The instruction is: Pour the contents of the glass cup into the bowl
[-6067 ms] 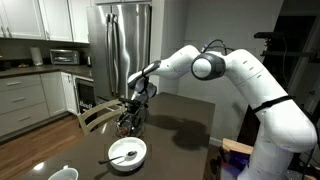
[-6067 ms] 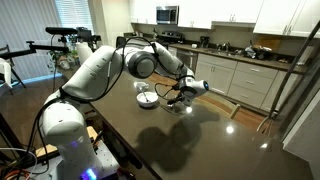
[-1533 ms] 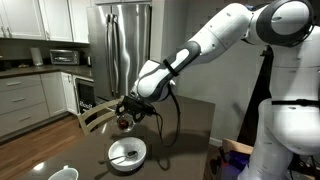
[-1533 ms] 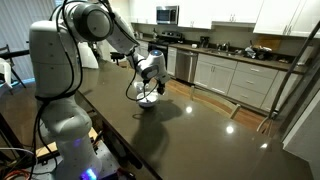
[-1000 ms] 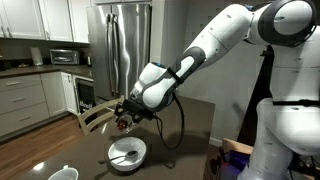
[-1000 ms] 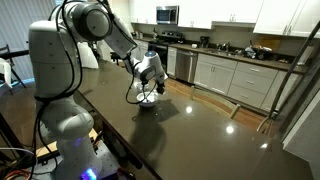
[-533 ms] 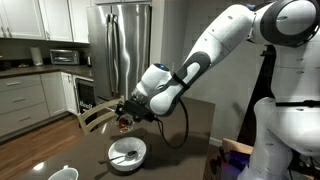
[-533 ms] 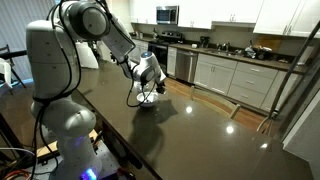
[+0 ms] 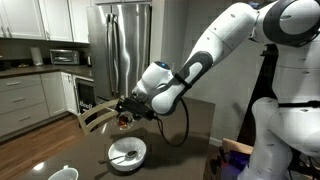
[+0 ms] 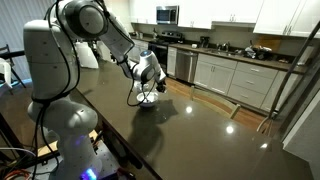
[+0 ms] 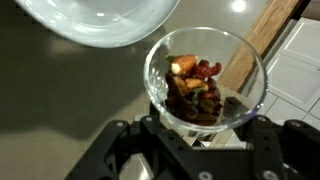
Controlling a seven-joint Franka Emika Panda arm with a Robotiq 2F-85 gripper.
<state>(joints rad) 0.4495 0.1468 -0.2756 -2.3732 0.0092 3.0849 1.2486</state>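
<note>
Glass cup [image 11: 205, 80] is up in the air over the table [image 9: 185, 125], not standing on it. In the wrist view its mouth faces the camera, so its long axis runs roughly along the line of sight. The exact tilt is hard to tell in the exterior views. Contents [image 11: 195, 85] are reddish-brown and orange bits piled in the bottom of the glass, all inside.

Gripper [image 11: 200, 128] pinches the glass near the rim, with dark fingers [image 11: 262, 135] pressed on either side.

Bowl [image 9: 138, 159] is white and wide and sits on the table near the edge closest to the camera, with a dark utensil [image 9: 122, 156] lying in it. The glass hangs higher than the bowl and close to it. In the wrist view the bowl's rim shows beyond the glass at top left, apart from it.

Arm [image 9: 215, 45] comes in high from the base side. The forearm slopes down toward the bowl end of the table, and the wrist is bent so the hand points down toward the table.

A small white cup [image 9: 62, 174] shows at the frame's bottom edge, well apart from the bowl.
</note>
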